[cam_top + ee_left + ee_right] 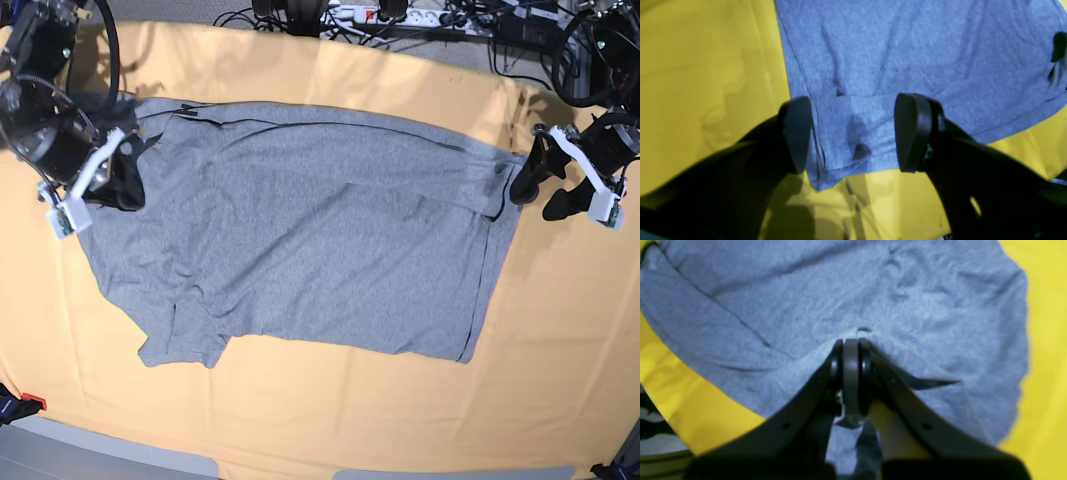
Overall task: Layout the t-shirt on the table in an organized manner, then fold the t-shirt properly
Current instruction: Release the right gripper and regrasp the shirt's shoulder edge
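Pinching soft, limp shirt (853, 293) cloth tight in right claw (851, 373), holding left claw (850, 133) spread wide over corner hem, likeliest grab point below.

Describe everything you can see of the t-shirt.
The t-shirt is heather-grey knit fabric, short-sleeved, spread nearly flat on the table with light wrinkles; no lettering shows. One sleeve sticks out at its lower corner in the base view. The right gripper is shut on a bunched fold at one end. The left gripper stands open over the opposite hem corner, not pinching it.
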